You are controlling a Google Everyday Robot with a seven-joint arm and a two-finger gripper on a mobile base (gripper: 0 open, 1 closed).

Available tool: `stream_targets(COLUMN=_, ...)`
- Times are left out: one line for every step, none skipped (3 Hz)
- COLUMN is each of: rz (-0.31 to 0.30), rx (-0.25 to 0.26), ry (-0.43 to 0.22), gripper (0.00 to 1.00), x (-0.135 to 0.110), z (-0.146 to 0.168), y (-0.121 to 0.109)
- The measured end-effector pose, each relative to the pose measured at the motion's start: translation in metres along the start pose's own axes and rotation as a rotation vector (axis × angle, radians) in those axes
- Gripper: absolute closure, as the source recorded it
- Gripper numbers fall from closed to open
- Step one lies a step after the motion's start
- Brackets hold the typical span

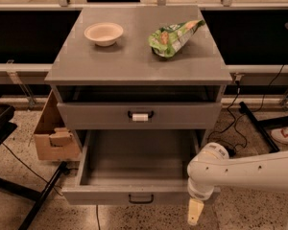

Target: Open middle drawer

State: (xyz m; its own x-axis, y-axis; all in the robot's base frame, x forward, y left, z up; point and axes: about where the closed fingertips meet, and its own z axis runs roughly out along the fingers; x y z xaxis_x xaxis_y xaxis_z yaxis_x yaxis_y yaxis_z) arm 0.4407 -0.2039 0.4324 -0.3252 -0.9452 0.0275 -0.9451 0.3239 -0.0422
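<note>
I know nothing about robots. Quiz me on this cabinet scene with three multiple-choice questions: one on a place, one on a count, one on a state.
1. Where is the end effector?
A high, at the top left
B low, by the right front corner of the middle drawer
C out of sight

2. How many things lie on the cabinet top?
A two
B four
C none

3. The middle drawer is:
A shut
B pulled out, nothing inside
C pulled out, packed with tools

Answers:
1. B: it hangs just off that corner, near the floor.
2. A: only a bowl and a green bag.
3. B: its grey floor shows bare.
</note>
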Motion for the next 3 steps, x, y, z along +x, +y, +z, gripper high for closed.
stream_targets(rz=0.0, rx=0.0, ry=0.0, gripper=0.0, x=0.0, z=0.0, y=0.0)
stream_targets(rz=0.009, rx=-0.041, ry=-0.009, gripper=0.18, x=0.014, z=0.01, y=0.032)
stream_targets(rz=0.042, rx=-0.077, ry=-0.01, gripper=0.41, x=0.027, z=0.011, y=0.058)
